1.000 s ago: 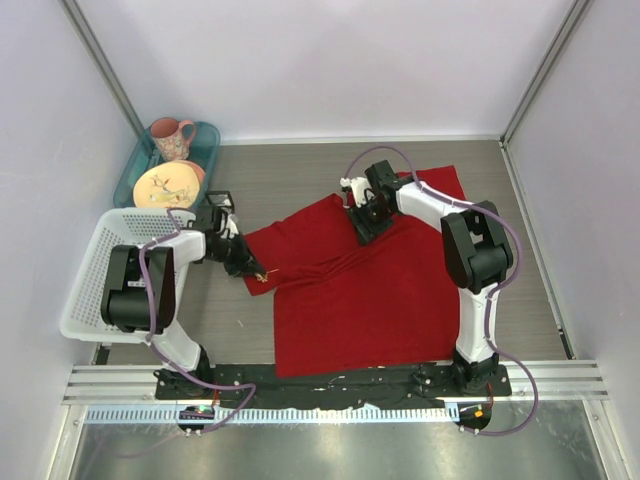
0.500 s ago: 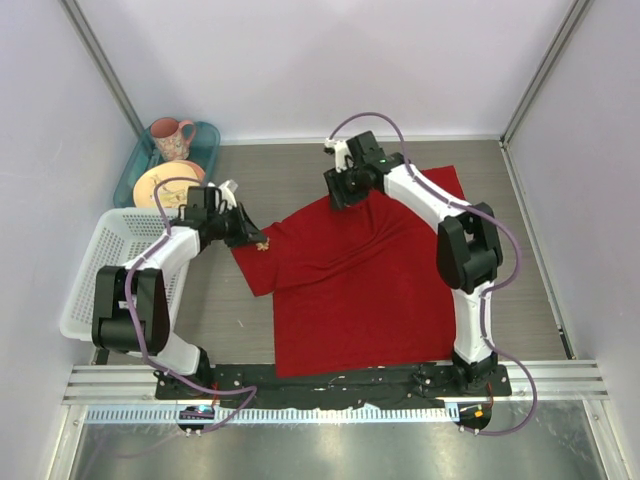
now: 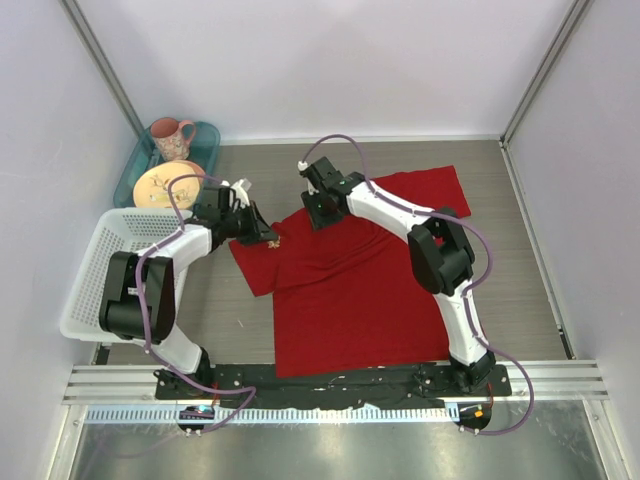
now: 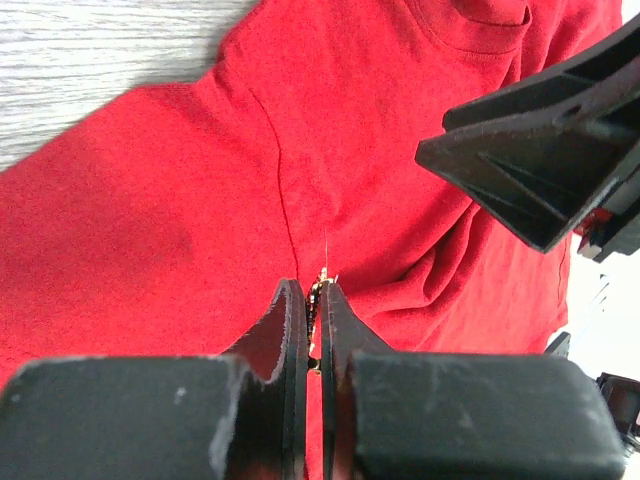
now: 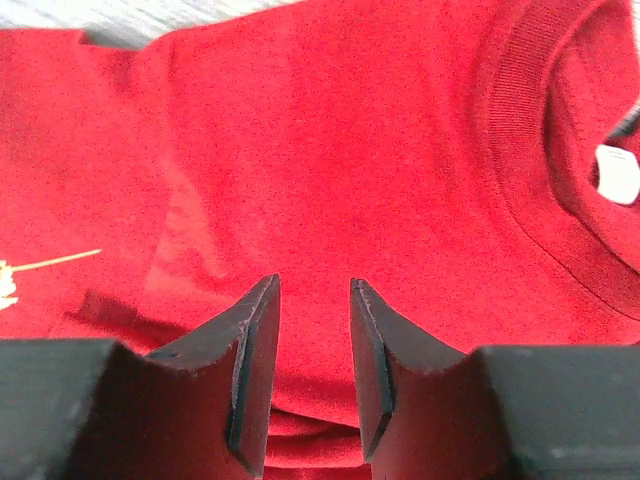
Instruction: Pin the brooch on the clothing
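Observation:
The clothing, a bright red T-shirt (image 3: 350, 290), lies spread on the table, its neck with a white label (image 5: 618, 172) towards the far side. My left gripper (image 3: 268, 237) hangs over the shirt's left shoulder, shut on the tiny pale brooch (image 4: 322, 279). The brooch's thin pin sticks out past the fingertips, just above the cloth. My right gripper (image 3: 320, 212) hovers close by, near the collar. Its jaws (image 5: 313, 285) stand apart over the red cloth with nothing between them. In the right wrist view the brooch (image 5: 6, 282) shows at the left edge.
A white basket (image 3: 95, 270) stands at the table's left edge. Behind it a teal tray (image 3: 205, 140) holds a pink mug (image 3: 172, 137) and a plate (image 3: 163, 186). Grey walls enclose the table on three sides.
My right gripper has moved left across the shirt to its upper left, its jaws narrowing, and the bunched cloth now lies flatter. My left gripper has carried the brooch up and right.

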{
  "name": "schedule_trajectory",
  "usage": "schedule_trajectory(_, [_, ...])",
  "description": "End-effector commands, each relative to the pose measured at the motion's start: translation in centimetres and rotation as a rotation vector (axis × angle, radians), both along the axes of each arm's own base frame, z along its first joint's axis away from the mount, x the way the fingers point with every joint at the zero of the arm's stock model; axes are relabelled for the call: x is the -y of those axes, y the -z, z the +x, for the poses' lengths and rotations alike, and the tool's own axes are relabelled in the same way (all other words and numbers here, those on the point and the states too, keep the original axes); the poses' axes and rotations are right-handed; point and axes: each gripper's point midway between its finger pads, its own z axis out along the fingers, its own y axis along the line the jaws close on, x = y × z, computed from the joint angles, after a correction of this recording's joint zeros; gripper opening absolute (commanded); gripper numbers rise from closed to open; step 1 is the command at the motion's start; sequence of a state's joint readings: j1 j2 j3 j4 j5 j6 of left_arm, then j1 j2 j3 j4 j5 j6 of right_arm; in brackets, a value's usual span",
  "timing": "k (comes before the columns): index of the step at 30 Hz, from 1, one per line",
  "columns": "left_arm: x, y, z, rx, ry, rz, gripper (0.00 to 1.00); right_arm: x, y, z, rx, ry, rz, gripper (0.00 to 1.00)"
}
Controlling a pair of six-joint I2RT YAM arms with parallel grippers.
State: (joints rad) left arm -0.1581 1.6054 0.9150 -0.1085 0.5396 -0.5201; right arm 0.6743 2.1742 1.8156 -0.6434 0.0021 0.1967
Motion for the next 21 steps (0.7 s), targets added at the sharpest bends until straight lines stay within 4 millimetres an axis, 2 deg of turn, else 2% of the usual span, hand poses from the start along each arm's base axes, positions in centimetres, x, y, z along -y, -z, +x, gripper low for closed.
schedule_trajectory(1, [1.2,-1.1,1.3,0.078,0.007,-0.026,0.00,1.5,0.6,1.3,0.007,0.104,-0.028,0.39])
schedule_trajectory(5, [1.3,-1.0,1.8,0.081,0.005,-0.018,0.00,1.4,2.0,0.6,-0.034,0.106,-0.028,0.39])
schedule_trajectory(21, [1.0,-0.1,0.7,0.066,-0.003,0.003,0.00,-0.2,3.0,1.0,-0.036,0.111,-0.026,0.40])
